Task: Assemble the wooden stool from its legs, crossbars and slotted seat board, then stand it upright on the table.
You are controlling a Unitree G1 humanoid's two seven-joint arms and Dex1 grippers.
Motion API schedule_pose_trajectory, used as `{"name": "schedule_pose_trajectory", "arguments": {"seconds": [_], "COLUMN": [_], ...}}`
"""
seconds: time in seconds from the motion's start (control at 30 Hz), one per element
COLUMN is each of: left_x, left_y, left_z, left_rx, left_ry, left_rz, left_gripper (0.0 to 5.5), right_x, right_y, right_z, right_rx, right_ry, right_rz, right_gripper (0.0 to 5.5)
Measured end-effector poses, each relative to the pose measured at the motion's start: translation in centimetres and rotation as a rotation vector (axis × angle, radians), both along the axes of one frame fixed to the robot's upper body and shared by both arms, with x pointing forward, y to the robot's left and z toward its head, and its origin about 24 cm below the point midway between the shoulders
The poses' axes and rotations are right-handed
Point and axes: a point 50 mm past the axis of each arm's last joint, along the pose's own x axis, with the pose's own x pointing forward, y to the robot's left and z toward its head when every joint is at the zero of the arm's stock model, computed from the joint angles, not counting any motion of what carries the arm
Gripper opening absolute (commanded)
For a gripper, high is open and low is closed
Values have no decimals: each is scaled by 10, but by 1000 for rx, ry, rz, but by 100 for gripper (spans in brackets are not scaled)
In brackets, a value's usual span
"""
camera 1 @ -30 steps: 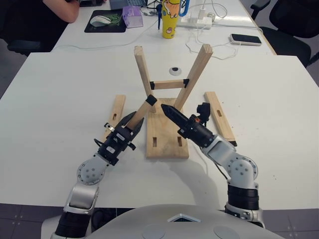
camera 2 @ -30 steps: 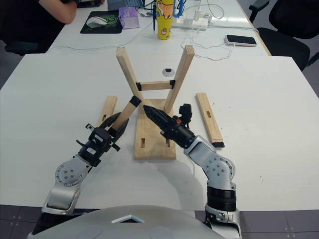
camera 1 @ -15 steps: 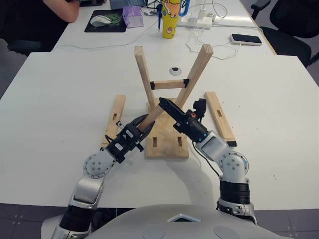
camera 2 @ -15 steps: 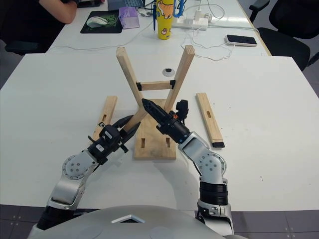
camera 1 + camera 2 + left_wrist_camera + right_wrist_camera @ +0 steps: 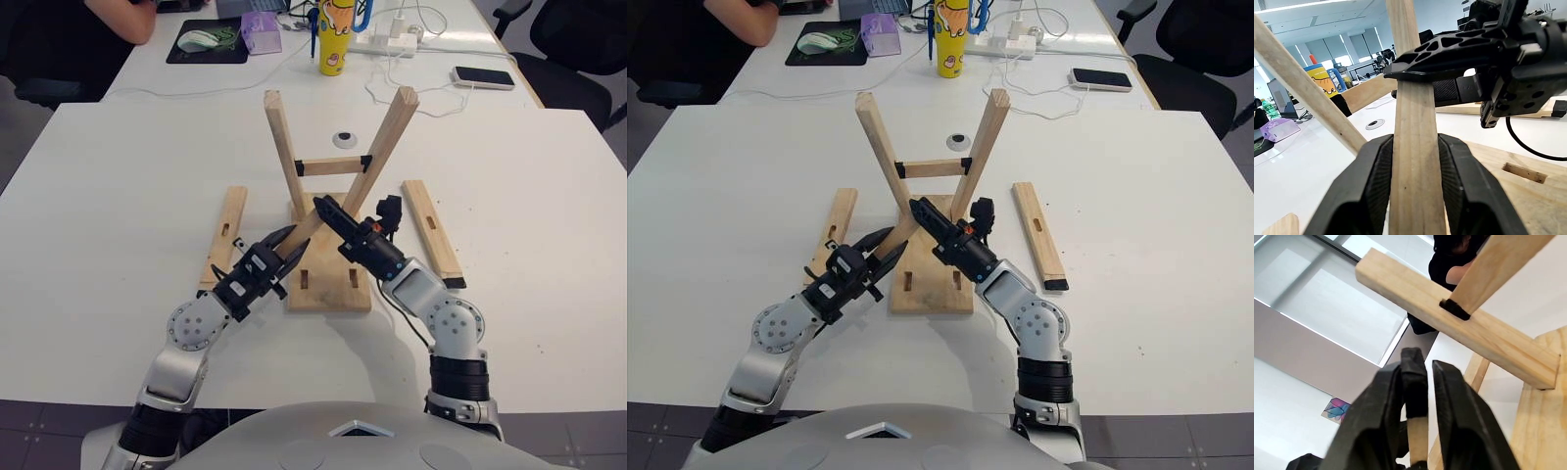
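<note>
The slotted seat board [image 5: 329,284] lies flat on the white table. Two legs [image 5: 282,142] [image 5: 390,132] stand in it, leaning apart, joined by a crossbar [image 5: 333,165]. My left gripper [image 5: 277,253] is shut on the lower part of a slanted wooden piece [image 5: 1413,147], just in front of the left leg's foot. My right gripper [image 5: 324,207] comes from the other side and is shut on that piece's black-capped upper end [image 5: 1413,382]. Two more wooden pieces lie flat, one left of the board [image 5: 225,233], one right of it [image 5: 429,227].
A small round black-and-white disc [image 5: 343,139] sits behind the crossbar. On the desk beyond stand a yellow cup [image 5: 335,39], a power strip [image 5: 387,41], a phone [image 5: 482,76] and a mouse on a dark pad [image 5: 208,41]. Bare table lies to both sides.
My left arm has moved a little to the right, carrying the slanted piece closer to my right gripper. My right gripper, beside the piece's black end a second ago, has closed on it.
</note>
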Motion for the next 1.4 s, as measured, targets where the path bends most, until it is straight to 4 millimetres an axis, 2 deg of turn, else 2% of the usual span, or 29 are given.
{"name": "schedule_pose_trajectory", "arguments": {"seconds": [0.2, 0.23, 0.3, 0.5, 0.63, 0.77, 0.87, 0.97, 1.0, 1.07, 1.23, 1.4], "left_x": [0, 0, 1, 2, 4, 1, -4, -6, -6, -6, -6, -4], "left_y": [0, 0, 0, 4, 12, 14, 19, 18, 17, 14, 13, 13], "left_z": [0, 0, 0, 8, 16, 16, 12, 10, 10, 10, 9, 8], "left_rx": [6, 11, 15, -72, -134, -164, -173, -180, -176, -181, -170, -156], "left_ry": [-11, -16, -25, -44, -60, -60, -52, -55, -59, -61, -64, -63], "left_rz": [7, 9, 20, 41, 73, 112, 190, 234, 245, 249, 247, 240], "left_gripper": [132, 169, 206, 290, 347, 351, 351, 351, 351, 351, 351, 351], "right_x": [1, 1, 2, 5, 8, 2, 2, 14, 21, 30, 42, 35], "right_y": [0, 0, 0, -9, -32, -83, -128, -153, -157, -161, -165, -167], "right_z": [1, 2, 2, -1, -4, 6, 26, 51, 60, 66, 48, 36], "right_rx": [1, 1, -1, -53, -118, -281, -472, -576, -600, -625, -694, -725], "right_ry": [-6, -6, -2, 7, 13, 2, -31, -109, -151, -188, -156, -126], "right_rz": [-2, -3, -9, -71, -138, -258, -400, -563, -610, -669, -715, -734], "right_gripper": [43, 43, 42, 42, 42, 42, 42, 42, 42, 42, 42, 42]}}
